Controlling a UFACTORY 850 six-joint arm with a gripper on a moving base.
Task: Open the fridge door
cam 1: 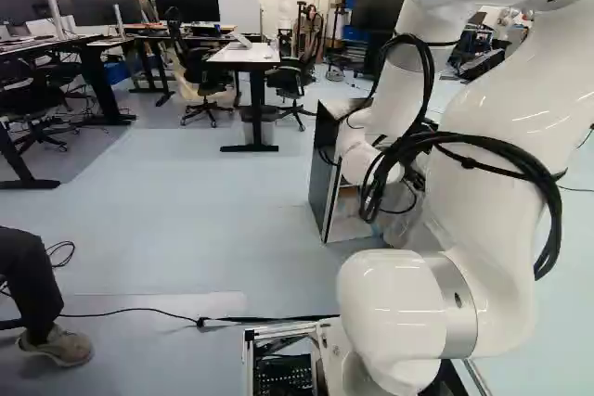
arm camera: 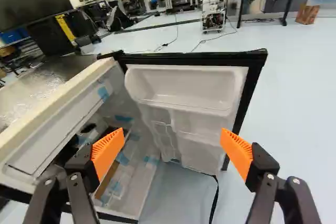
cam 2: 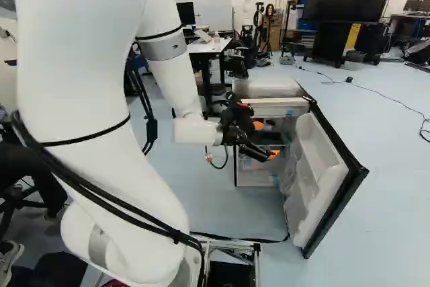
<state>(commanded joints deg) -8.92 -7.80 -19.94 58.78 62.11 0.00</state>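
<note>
Jaws (cam 2: pixel 267 140) spread wide; fridge door (arm camera: pixel 184 90) open ahead.

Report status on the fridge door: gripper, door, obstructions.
Gripper open, holding nothing. Fridge door swung wide open, inner shelves exposed. Black strap trailing by the door's foot; nothing seen between the fingers.

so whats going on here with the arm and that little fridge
The robot arm is at work on opening the small fridge. Its door already stands wide open, with the molded shelves on its inner side showing. The gripper is open in front of the fridge, its orange pads spread wide with nothing held between them. A black strap hangs down from the door's lower part. As things stand, the door looks open as asked.
</note>
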